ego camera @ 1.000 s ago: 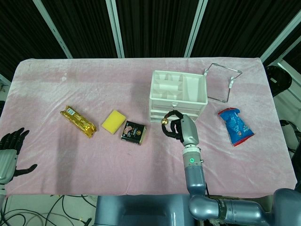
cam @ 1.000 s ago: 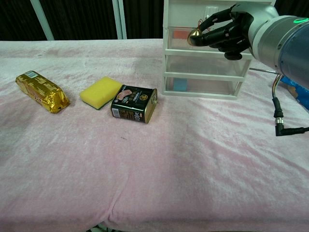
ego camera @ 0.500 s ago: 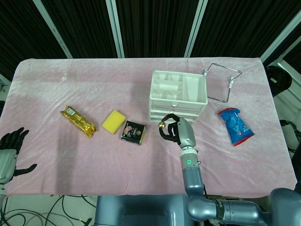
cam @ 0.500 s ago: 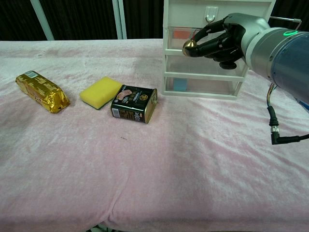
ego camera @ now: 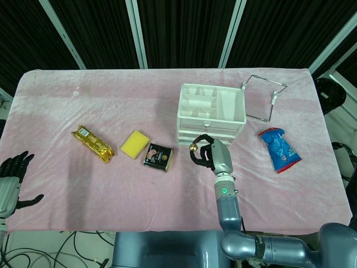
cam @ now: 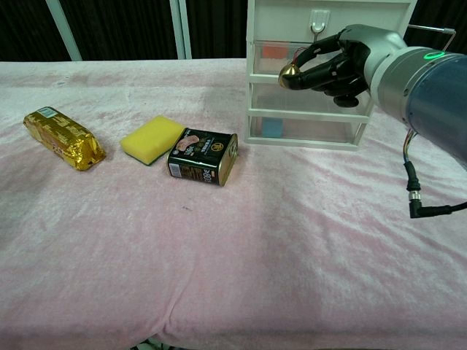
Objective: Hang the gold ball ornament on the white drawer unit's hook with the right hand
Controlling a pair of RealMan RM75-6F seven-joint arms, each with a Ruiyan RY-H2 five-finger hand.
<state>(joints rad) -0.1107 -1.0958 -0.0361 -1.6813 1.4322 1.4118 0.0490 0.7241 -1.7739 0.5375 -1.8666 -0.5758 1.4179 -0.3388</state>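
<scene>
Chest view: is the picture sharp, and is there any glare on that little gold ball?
Chest view: sharp throughout; the gold ball ornament in the right hand shows a small bright highlight. Head view: evenly lit, soft shadows, and the ornament is small but still shows a bright highlight.

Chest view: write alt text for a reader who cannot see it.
The robot's right hand holds a gold ball ornament before a white drawer unit, just below its hook. On the pink cloth to the left lie a black tin, a yellow sponge and a gold packet.
</scene>
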